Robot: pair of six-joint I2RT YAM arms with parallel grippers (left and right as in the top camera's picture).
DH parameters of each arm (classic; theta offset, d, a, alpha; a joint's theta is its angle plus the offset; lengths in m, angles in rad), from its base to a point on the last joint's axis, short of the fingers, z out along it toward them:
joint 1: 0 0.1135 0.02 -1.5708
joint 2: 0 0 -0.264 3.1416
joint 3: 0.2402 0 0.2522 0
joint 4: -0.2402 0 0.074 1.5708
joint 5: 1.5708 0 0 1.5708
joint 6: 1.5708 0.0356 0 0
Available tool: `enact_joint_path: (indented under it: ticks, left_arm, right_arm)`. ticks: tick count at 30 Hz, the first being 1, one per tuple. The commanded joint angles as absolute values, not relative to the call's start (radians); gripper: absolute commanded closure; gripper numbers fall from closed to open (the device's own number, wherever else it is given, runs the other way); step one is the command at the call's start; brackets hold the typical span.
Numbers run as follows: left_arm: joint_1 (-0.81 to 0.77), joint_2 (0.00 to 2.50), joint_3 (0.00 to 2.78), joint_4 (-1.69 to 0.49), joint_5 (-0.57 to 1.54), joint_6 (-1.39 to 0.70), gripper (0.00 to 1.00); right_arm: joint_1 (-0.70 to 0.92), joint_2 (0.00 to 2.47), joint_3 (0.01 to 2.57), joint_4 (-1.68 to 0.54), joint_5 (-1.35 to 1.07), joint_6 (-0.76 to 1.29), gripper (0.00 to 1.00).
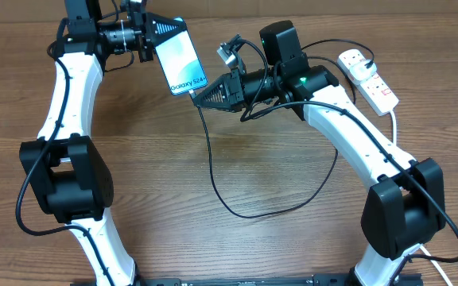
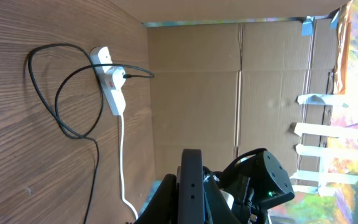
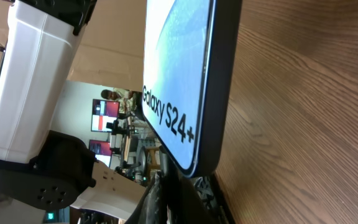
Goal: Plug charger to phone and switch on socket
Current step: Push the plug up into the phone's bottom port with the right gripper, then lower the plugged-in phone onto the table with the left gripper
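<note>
The phone is held up off the table at the back, with my left gripper shut on its upper end. Its lit screen shows the "Galaxy S24+" text. In the left wrist view the phone stands edge-on between the fingers. My right gripper is shut on the charger's connector end, right at the phone's lower short edge. The phone fills the right wrist view above the right gripper; I cannot tell whether the tip is seated. The black charger cable loops across the table to the socket.
The socket lies at the back right with a plug in it and a thick white cord running off toward the table's edge. The wood-grain table is walled by cardboard at the back. Both arm bases stand near the front edge.
</note>
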State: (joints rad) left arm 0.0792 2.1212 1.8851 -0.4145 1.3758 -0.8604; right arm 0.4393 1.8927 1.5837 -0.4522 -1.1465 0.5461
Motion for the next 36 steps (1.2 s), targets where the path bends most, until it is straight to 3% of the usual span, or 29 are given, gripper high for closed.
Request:
enact_joint_path:
  ticks: [1,36]
  left_arm:
    - [0.078,2.113,1.901,-0.413,1.467,-0.852,0.96]
    - [0.038,2.113,1.901,-0.414,1.46,-0.852,0.96]
  right_arm:
    - [0.43,1.859,1.61,-0.442,-1.115,0.554,0.96]
    - [0.438,1.859,1.61,-0.355,-0.968,0.704,0.96]
